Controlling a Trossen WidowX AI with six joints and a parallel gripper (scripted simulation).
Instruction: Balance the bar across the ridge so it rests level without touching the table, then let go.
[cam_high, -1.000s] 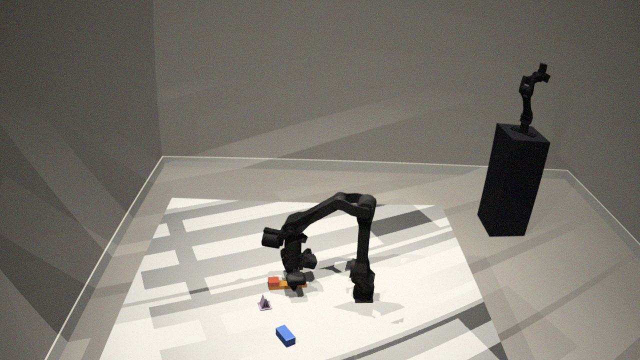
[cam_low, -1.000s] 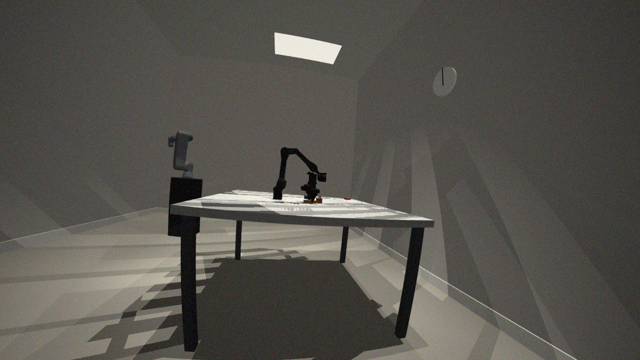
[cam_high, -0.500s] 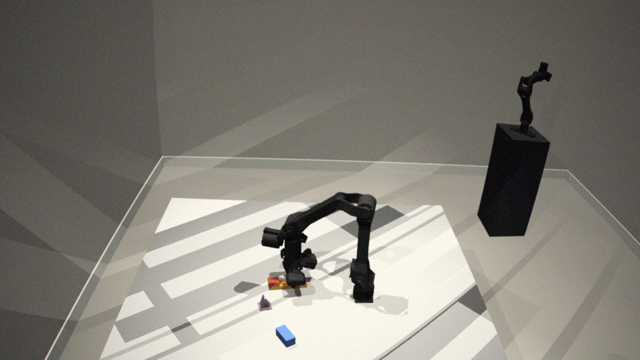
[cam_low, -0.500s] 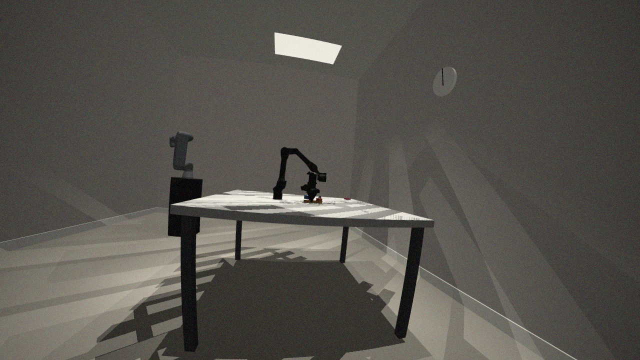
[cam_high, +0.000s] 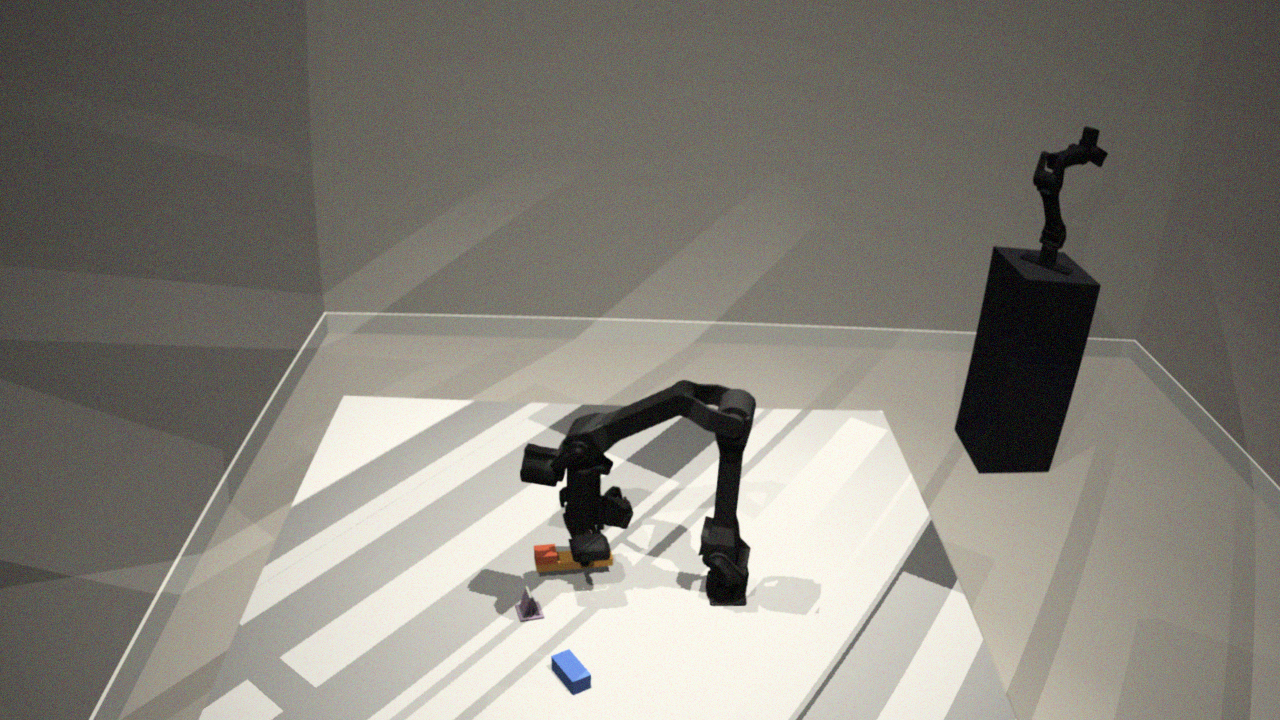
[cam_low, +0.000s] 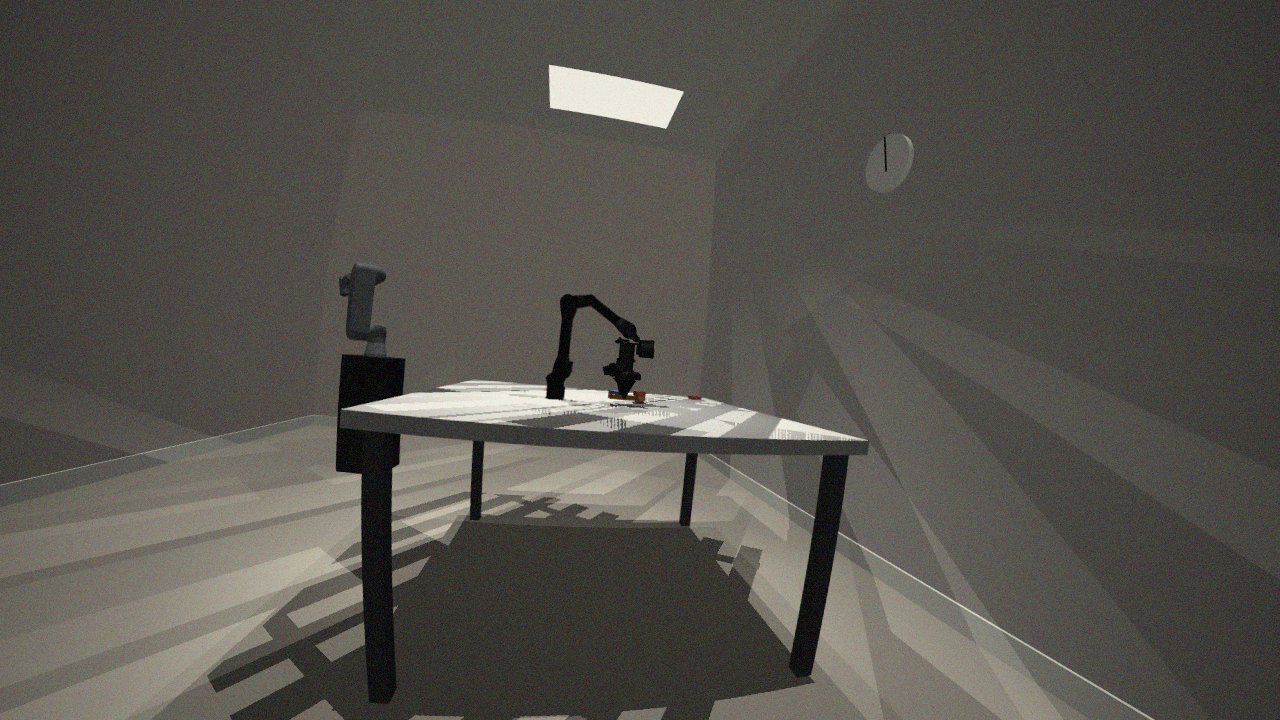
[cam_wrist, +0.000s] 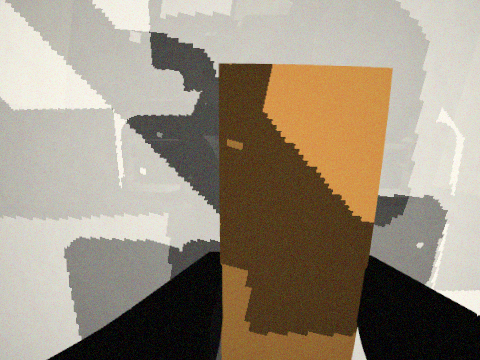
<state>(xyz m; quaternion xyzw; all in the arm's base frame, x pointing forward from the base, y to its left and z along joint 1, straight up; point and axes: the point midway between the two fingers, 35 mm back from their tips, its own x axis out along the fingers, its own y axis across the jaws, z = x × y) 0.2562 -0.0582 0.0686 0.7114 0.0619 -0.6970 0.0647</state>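
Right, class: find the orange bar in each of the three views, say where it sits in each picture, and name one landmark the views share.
Top: the orange bar lies left of the arm's base, under the gripper, which is shut on it.
Exterior: a small orange sliver on the table, below the wrist.
Wrist: it fills the middle, running up between the two dark fingers.
Shared landmark: the gripper clamped on the bar.

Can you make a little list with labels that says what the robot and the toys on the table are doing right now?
gripper: shut on the orange bar
orange bar: gripped by its two long sides, low over the table; redder block at one end
purple ridge: standing alone, apart from the bar
blue block: lying by itself, nearer the table's front edge
bar on ridge: not yet
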